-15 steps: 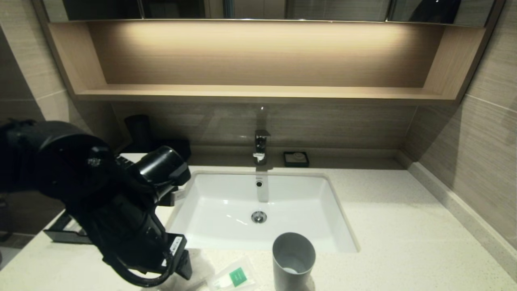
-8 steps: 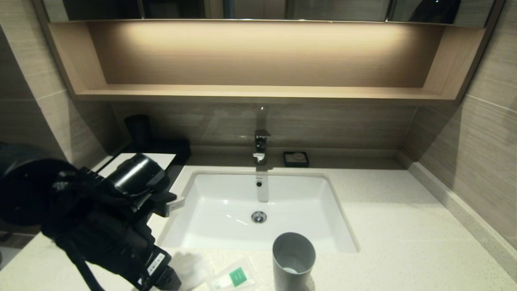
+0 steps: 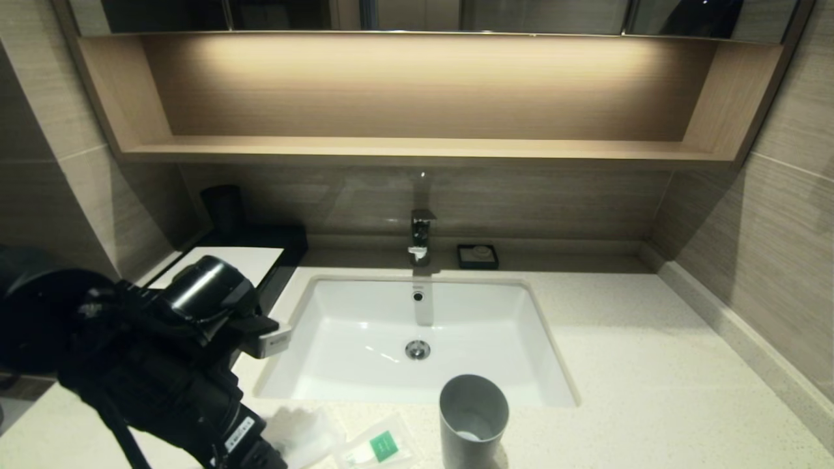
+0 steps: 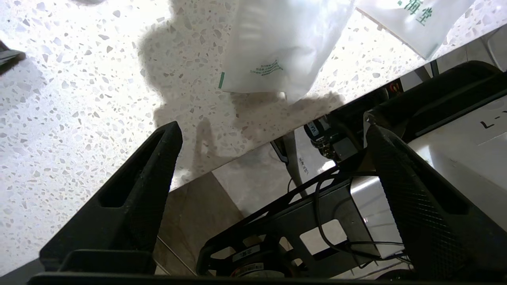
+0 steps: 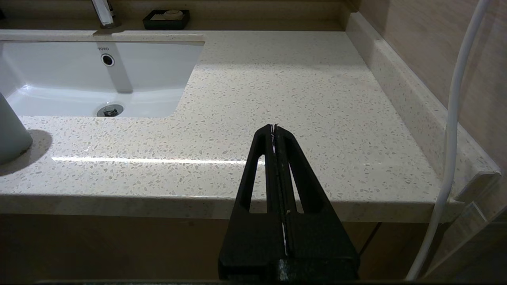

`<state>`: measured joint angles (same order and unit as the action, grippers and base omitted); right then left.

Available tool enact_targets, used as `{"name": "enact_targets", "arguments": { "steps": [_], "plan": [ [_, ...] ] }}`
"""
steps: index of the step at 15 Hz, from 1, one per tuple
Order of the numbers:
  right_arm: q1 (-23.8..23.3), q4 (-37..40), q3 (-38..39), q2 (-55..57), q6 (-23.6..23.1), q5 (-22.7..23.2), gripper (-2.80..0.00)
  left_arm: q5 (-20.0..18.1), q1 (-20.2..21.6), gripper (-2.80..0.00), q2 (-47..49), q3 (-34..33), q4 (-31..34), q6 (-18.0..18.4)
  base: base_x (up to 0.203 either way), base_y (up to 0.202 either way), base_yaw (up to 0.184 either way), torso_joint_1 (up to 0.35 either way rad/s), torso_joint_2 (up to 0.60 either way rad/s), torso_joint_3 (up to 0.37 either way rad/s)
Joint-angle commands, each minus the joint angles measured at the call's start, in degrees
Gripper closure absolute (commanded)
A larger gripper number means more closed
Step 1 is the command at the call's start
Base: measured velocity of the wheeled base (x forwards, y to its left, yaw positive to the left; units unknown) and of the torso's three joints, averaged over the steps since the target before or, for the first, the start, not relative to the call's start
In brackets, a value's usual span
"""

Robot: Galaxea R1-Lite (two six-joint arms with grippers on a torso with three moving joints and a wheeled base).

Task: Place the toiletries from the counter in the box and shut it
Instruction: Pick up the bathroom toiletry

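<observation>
On the white basin (image 5: pixel 59 79) the word TOTO is printed above the overflow hole. The plain sachet (image 4: pixel 277 43) carries small green print that I cannot read and a short green bar at its edge; it lies flat on the speckled worktop (image 3: pixel 638 365), close to the front edge. Just beside it lies the second sachet (image 3: pixel 378 448), with a green square and, in the left wrist view, green Chinese characters, of which I read 海堂. On the robot body below the worktop edge a mark "L-" is visible.

The grey tumbler (image 3: pixel 474 420) stands upright in front of the basin, just to the right of the sachets; something pale lies at its bottom, but I cannot tell what. The small black soap dish (image 3: pixel 477 256) beside the tap (image 3: pixel 421 236) holds a pale round piece. The box (image 3: pixel 260 257) stands at the back left corner of the worktop, with its white top panel showing; the left arm hides its front.

The left gripper (image 4: pixel 273 134) hangs over the front edge of the worktop, near the plain sachet, its fingers (image 4: pixel 150 170) wide apart and holding nothing. The right gripper (image 5: pixel 274 130) is parked in front of the worktop on the right side, fingers pressed together, empty.
</observation>
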<state>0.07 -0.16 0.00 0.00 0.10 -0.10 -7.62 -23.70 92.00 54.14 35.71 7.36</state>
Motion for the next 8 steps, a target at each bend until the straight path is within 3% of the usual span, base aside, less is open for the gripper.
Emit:
{"name": "enact_targets", "arguments": {
  "steps": [1,3,5,8],
  "plan": [
    [0.0,0.0,0.1,0.0,0.0,0.0,0.0,-0.2,0.6,-2.8,0.9,-0.8,-1.2,1.4,0.0,0.0,0.0,0.0,0.0,0.0],
    [0.0,0.0,0.0,0.0,0.0,0.0,0.0,-0.2,1.8,-2.8,1.3,-1.8,-3.2,4.6,0.0,0.0,0.0,0.0,0.0,0.0],
    [0.0,0.0,0.0,-0.1,0.0,0.0,0.0,-0.9,4.0,-2.8,1.4,-3.5,-4.8,10.2,0.0,0.0,0.0,0.0,0.0,0.0],
    [0.0,0.0,0.0,0.0,0.0,0.0,0.0,-4.7,7.3,-2.8,2.1,-5.1,-6.9,16.8,0.0,0.0,0.0,0.0,0.0,0.0]
  ]
}}
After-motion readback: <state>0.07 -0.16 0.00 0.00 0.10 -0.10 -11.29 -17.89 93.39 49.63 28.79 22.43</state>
